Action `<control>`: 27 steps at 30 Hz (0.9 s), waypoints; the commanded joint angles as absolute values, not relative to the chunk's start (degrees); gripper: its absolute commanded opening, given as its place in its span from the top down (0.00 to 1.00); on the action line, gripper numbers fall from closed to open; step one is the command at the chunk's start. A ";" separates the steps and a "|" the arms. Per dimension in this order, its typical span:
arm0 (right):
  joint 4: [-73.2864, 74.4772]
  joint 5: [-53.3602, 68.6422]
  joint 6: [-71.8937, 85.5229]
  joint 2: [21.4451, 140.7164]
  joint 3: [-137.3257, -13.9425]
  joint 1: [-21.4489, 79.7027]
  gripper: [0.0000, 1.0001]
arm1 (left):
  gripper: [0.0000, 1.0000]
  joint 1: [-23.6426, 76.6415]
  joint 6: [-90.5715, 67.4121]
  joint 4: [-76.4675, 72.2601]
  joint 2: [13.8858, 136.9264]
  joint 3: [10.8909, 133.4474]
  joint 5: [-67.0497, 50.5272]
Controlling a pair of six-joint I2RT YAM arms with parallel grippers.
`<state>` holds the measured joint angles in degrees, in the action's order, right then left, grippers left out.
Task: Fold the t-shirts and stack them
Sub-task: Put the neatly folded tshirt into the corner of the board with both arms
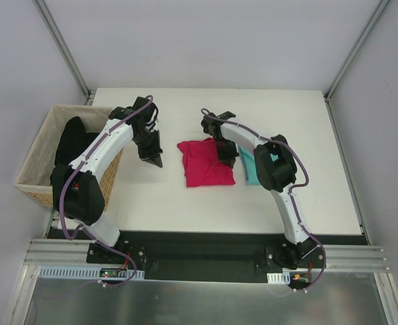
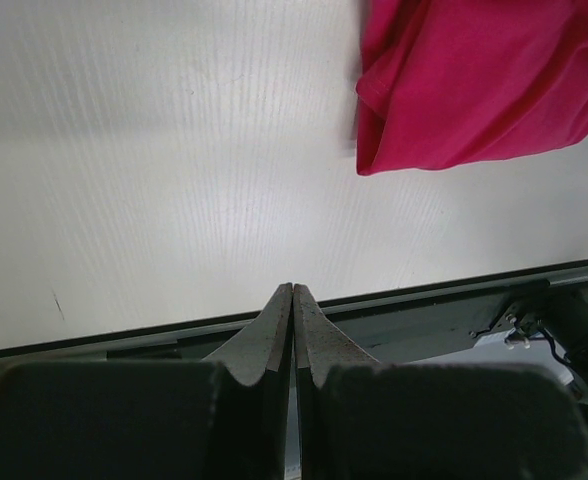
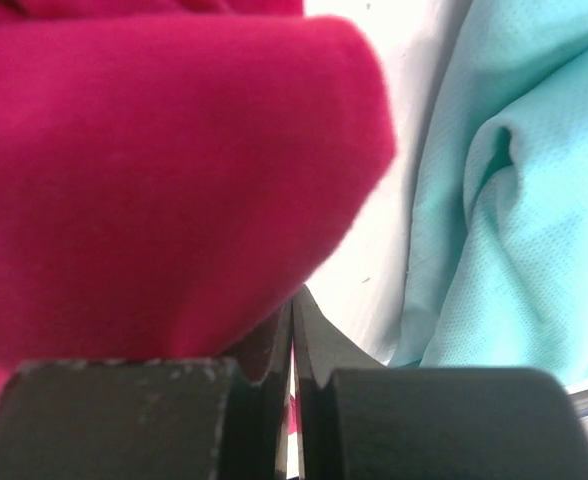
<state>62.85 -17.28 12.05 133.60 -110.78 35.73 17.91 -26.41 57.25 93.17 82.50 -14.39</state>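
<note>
The crimson-pink t-shirt point(image 1: 202, 166) lies folded into a rough square at the table's middle, and shows at the top right in the left wrist view point(image 2: 474, 80). The teal t-shirt point(image 1: 250, 170) lies just right of it, partly hidden under my right arm, and fills the right side of the right wrist view point(image 3: 514, 220). My left gripper point(image 1: 153, 161) point(image 2: 292, 288) is shut and empty, above bare table left of the pink shirt. My right gripper point(image 1: 226, 157) point(image 3: 292, 298) is shut, its tips at the pink shirt's point(image 3: 154, 180) right edge, with cloth bulging over one finger.
A woven wicker basket point(image 1: 40, 152) stands at the table's left edge with a dark cloth point(image 1: 70, 139) inside. The table's dark front edge point(image 2: 424, 290) runs well away from my left gripper. Grey walls and frame posts surround the table.
</note>
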 commanded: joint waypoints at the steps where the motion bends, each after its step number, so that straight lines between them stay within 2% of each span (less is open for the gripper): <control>1: 63.28 -15.47 13.97 134.03 -110.57 37.26 0.99 | 1.00 17.58 -26.01 57.83 90.00 81.83 -13.45; 27: 65.83 -14.77 12.13 136.93 -117.24 38.50 0.99 | 1.00 17.58 -26.63 56.60 89.30 80.77 -13.62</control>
